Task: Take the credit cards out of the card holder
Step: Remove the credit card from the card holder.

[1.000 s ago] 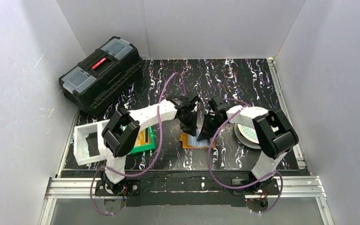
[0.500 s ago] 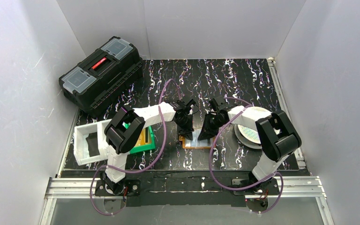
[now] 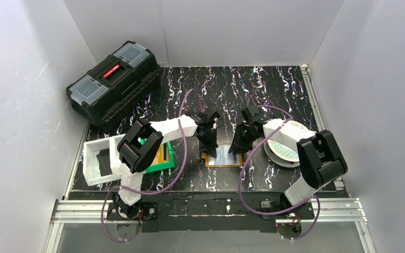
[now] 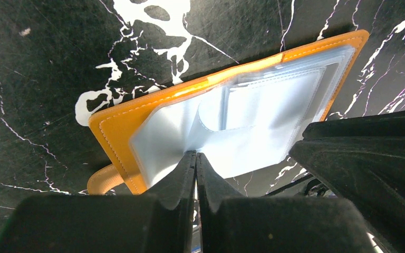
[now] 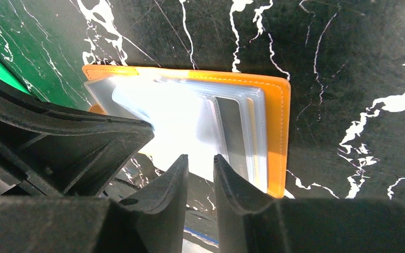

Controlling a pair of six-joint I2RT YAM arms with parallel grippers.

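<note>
The orange card holder (image 3: 222, 158) lies open on the black marbled table, its clear inner pockets facing up. In the left wrist view it (image 4: 137, 113) fills the middle. My left gripper (image 4: 196, 154) is shut, its tips pressing on the clear pockets at the left half (image 3: 209, 149). My right gripper (image 5: 200, 157) has its jaws a narrow gap apart and empty, just above the holder's right half. A grey card (image 5: 233, 126) sits inside a clear pocket near the orange right edge (image 5: 277, 132). A yellow card (image 3: 162, 154) lies in the green bin.
A green bin (image 3: 164, 166) and a white tray (image 3: 92, 153) holding a dark item stand at the left. A black toolbox (image 3: 115, 84) sits at the back left. A round white patterned disc (image 3: 283, 148) lies under the right arm. White walls close in on three sides.
My left gripper came down and left onto the holder's left half, and its clear pockets now show. My right gripper drew back a little to the right. The holder stayed in place.
</note>
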